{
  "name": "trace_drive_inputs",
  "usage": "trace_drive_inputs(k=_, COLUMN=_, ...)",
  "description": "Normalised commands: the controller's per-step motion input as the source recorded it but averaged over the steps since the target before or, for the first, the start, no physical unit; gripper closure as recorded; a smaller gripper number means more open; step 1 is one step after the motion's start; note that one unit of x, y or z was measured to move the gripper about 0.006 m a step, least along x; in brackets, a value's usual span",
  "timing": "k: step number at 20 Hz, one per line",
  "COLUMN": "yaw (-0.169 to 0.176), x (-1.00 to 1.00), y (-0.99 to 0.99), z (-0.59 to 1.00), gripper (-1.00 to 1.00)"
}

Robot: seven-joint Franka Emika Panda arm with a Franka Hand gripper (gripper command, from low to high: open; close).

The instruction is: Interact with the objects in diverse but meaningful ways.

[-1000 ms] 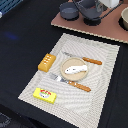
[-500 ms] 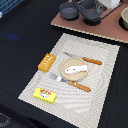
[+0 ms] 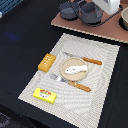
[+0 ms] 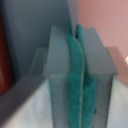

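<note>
On my feed the gripper (image 4: 75, 75) sat partly open, its green pads (image 4: 76, 85) holding nothing; the arm (image 3: 107, 6) hung over the grey pots (image 3: 82, 11) at the far edge of the worktop (image 3: 20, 40); on the striped placemat (image 3: 102, 97) the white fish (image 3: 76, 69) lay on the tan plate (image 3: 66, 75), an orange-handled knife (image 3: 92, 61) beyond it and an orange-handled fork (image 3: 79, 86) on the near side; the orange bread loaf (image 3: 46, 62) lay just beside the plate, towards the exterior view's left; the yellow red-labelled block (image 3: 44, 95) lay near the mat's front corner.
</note>
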Motion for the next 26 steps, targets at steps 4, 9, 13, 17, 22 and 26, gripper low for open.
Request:
trace_drive_inputs(k=4, yaw=0.000, x=0.42, y=0.40, z=0.00, gripper=1.00)
trace_drive_inputs(k=9, yaw=0.000, x=0.43, y=0.42, z=0.01, gripper=1.00)
trace_drive_inputs(k=13, yaw=0.000, x=0.49, y=0.42, z=0.04, gripper=1.00)
trace_drive_inputs(k=17, yaw=0.000, x=0.55, y=0.42, z=0.09, gripper=1.00)
trace_drive_inputs(k=22, yaw=0.000, x=0.64, y=0.52, z=0.36, gripper=1.00)
trace_drive_inputs(k=26, yaw=0.000, x=0.45, y=0.54, z=0.41, gripper=1.00)
